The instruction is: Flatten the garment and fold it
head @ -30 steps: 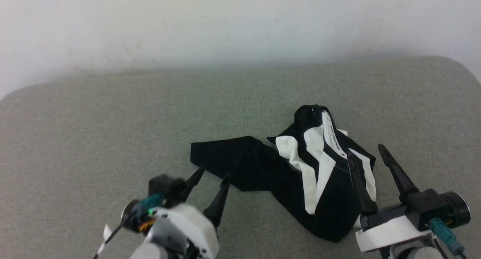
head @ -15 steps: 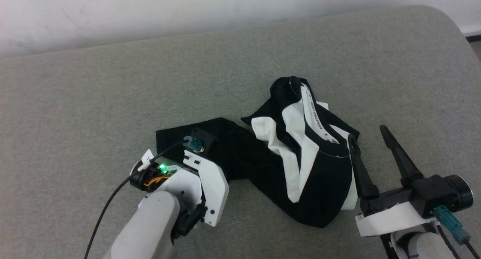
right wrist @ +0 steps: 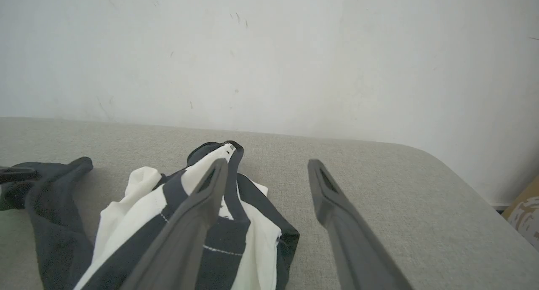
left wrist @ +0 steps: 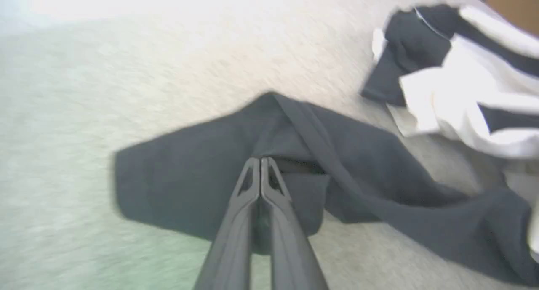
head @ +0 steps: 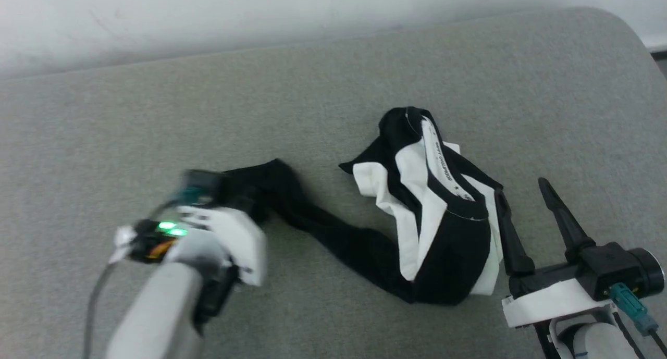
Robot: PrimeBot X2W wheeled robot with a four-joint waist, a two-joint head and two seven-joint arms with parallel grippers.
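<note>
Bench (head: pixel 333 88): grey fabric top with a rounded far right corner, standing against a white wall (head: pixel 260 15).
Garment (head: pixel 448 234): lies bunched up right of the bench's middle. White panels and black folds are heaped together, with the lettered collar band on top.
Sleeve (head: pixel 323 228): black, and runs out from the heap toward the bench's left side.
Left gripper (left wrist: pixel 261 163): fingers pressed together, pinching a fold near the sleeve's cuff end, where the cloth puckers up to the tips. In the head view this arm is blurred and a green light (head: pixel 168 226) shows on its wrist.
Right gripper (head: pixel 521 189): fingers spread wide and holding nothing. It is at the heap's right edge, with the left finger over the cloth and the right finger over bare bench.
</note>
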